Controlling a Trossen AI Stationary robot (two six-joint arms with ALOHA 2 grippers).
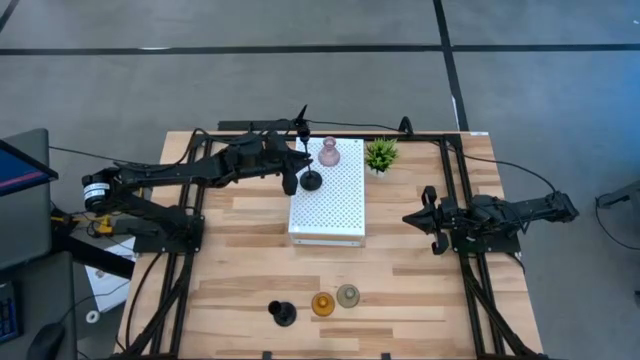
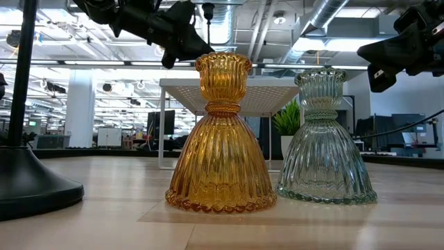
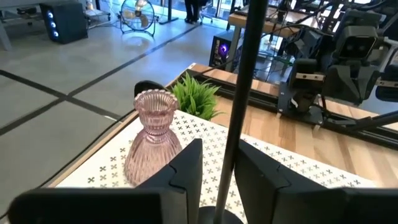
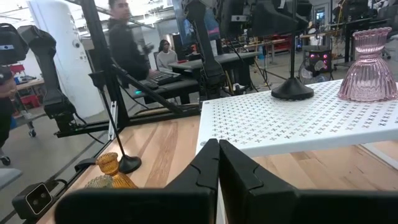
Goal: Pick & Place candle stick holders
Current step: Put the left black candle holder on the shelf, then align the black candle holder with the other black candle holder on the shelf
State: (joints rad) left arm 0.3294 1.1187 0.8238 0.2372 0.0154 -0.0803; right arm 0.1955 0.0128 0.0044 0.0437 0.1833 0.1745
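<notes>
Jaws of the left gripper (image 3: pixel 217 177) are spread narrowly around the thin stem of a black holder (image 1: pixel 311 178), seated on the white perforated platform (image 1: pixel 328 205).

Beside it, a ribbed pink glass holder (image 1: pixel 329 153) is seen; the right gripper (image 4: pixel 217 163) is held pressed together, well apart.

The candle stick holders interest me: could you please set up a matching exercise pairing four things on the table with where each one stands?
Things:
1. pink holder
2. amber holder
3. black holder at the left gripper
4. potted plant

Places:
A. near table edge, between a black holder and the grey-green holder
B. white perforated stand, far end, by the plant
C. on the wood, right of the stand
D. on the stand, left of the pink one

Pairs: 1-B, 2-A, 3-D, 4-C
</notes>
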